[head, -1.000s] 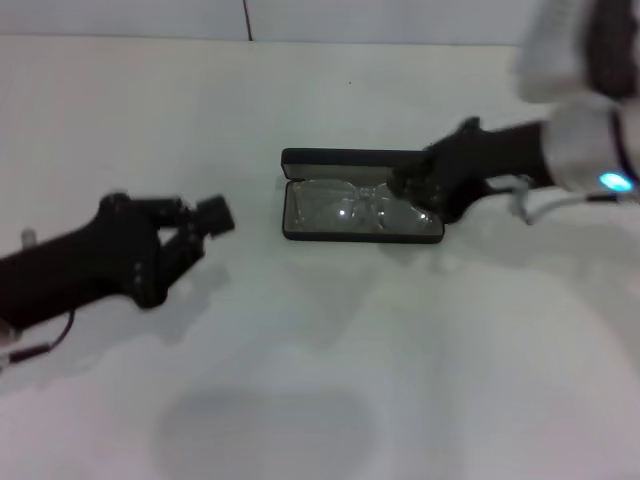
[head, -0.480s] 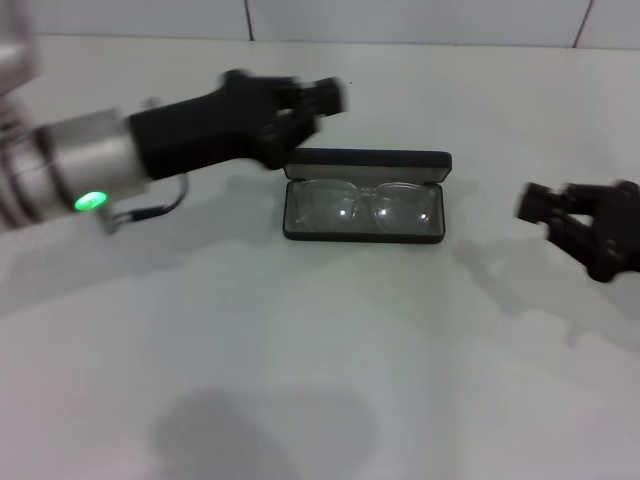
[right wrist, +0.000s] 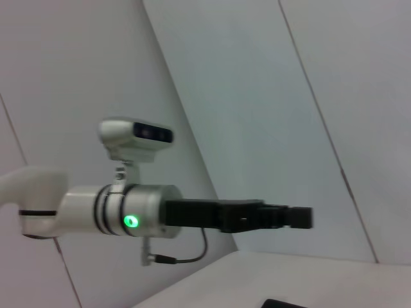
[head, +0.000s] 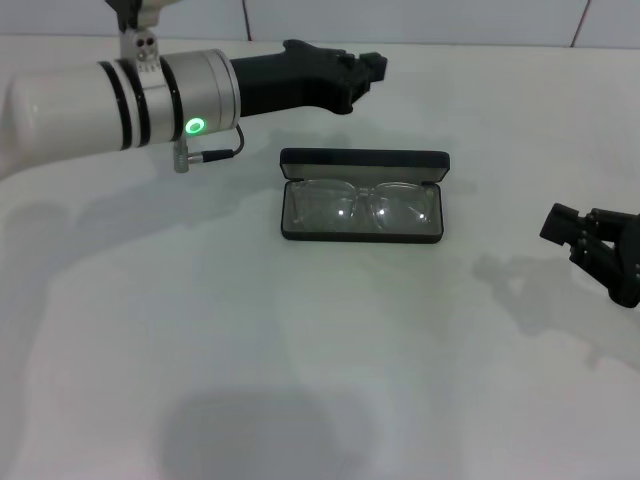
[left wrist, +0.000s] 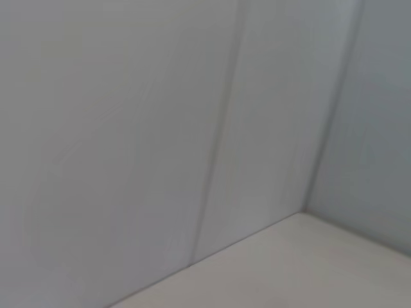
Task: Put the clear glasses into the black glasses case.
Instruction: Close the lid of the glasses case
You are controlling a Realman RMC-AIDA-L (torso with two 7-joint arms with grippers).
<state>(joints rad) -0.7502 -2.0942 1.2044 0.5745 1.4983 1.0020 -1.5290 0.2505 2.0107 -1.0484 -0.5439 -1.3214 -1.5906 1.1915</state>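
Glasses lie inside your open black case at mid-table, with your left gripper stretched beyond its far-left corner, jaw state unreadable, and your right gripper hanging nearly shut at the right edge.

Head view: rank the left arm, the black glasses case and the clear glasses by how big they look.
1. Left arm, though nearness to the camera inflates it.
2. Black glasses case.
3. Clear glasses, lying inside it.
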